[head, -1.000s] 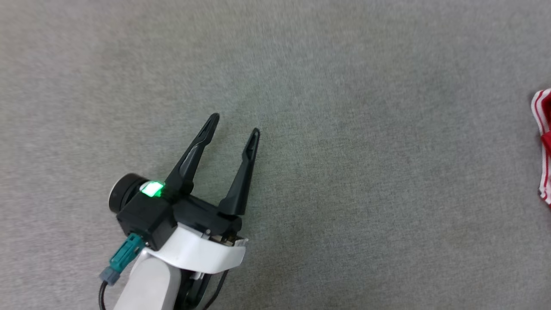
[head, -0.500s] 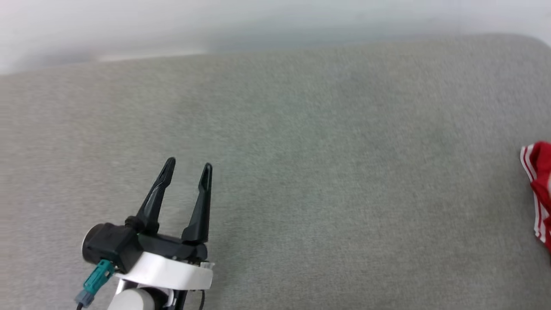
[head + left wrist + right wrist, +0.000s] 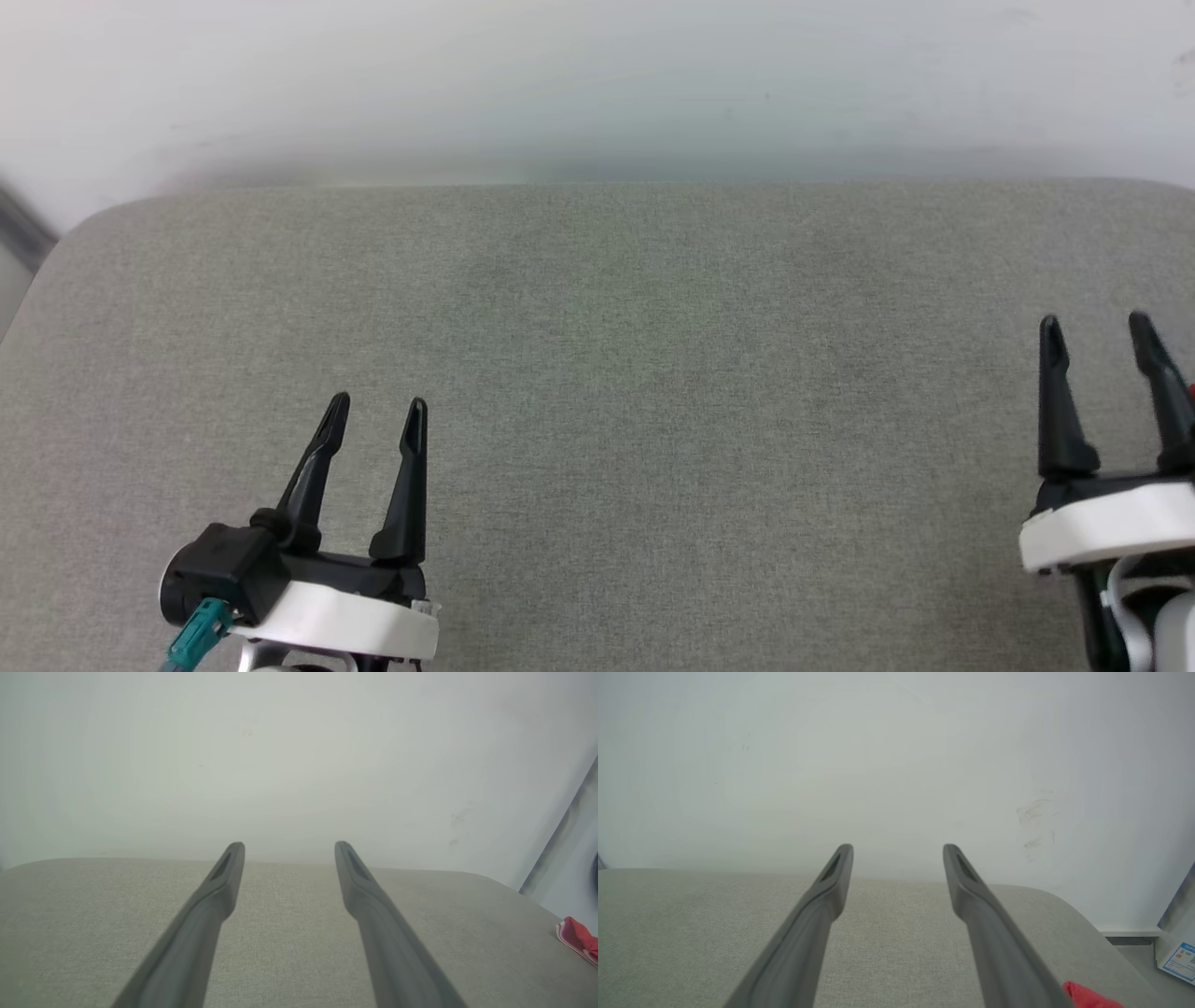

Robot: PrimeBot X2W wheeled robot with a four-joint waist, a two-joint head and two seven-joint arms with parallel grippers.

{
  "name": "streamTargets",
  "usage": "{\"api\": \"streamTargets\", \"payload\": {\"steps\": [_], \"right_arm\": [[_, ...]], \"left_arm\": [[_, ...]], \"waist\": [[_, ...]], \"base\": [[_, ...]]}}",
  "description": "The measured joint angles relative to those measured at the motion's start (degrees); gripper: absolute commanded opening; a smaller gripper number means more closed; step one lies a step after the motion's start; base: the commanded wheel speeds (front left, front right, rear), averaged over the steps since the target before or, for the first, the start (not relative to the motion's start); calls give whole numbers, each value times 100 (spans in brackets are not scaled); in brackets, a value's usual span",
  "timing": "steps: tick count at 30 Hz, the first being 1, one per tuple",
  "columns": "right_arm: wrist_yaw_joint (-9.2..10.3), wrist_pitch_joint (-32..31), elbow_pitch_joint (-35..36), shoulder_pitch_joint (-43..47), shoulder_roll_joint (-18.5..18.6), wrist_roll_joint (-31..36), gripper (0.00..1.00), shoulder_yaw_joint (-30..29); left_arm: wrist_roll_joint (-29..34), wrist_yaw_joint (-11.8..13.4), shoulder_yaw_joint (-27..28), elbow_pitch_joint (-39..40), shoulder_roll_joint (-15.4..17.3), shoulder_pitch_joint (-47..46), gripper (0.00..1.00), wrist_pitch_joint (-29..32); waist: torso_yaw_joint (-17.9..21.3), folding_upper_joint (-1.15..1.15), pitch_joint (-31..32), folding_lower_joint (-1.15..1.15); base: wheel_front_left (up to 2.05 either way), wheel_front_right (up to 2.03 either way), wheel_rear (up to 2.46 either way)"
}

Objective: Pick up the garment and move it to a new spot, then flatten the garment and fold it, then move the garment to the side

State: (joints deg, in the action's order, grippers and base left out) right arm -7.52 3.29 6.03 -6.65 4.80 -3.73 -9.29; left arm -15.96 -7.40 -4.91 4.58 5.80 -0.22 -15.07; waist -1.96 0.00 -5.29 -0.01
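Observation:
The garment (image 3: 578,939) lies at the right end of the grey cushioned surface (image 3: 597,373), a red bunch with red-and-white striped trim; most of it is out of frame. A red corner of the garment (image 3: 1087,997) also peeks out beside my right gripper's right finger. My left gripper (image 3: 379,403) is at the lower left, open and empty, fingers pointing toward the wall; its fingers (image 3: 205,914) hang over bare fabric. At the lower right my right gripper (image 3: 1095,320) stands open with nothing between its fingers (image 3: 817,914).
A white wall (image 3: 597,84) rises just behind the surface's far edge. The surface has rounded corners at far left and far right. Past its right end are floor and a white box with a blue label (image 3: 1178,961).
The head camera has tilted up, bringing the wall and far edge into view. The right gripper now shows at the lower right. The left gripper sits lower in the picture, still open.

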Motion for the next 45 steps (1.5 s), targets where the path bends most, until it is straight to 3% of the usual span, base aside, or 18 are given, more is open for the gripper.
{"api": "streamTargets", "payload": {"steps": [15,43,44,45], "right_arm": [[2,586,-782,407,-165,-178,100,400],[2,828,-1125,398,-177,-279,100,513],[2,828,-1136,402,-178,-279,0,514],[2,825,-1180,417,-178,-279,0,513]], "left_arm": [[40,0,325,-497,-89,207,100,0],[155,0,444,-346,-182,247,100,0],[126,0,456,-334,-193,248,0,0],[124,1,450,-379,-199,252,0,2]], "waist": [[-12,0,176,0],[23,0,210,1],[21,0,209,2],[22,0,210,2]], "base": [[0,0,0],[0,0,0],[0,0,0],[0,0,0]]}}
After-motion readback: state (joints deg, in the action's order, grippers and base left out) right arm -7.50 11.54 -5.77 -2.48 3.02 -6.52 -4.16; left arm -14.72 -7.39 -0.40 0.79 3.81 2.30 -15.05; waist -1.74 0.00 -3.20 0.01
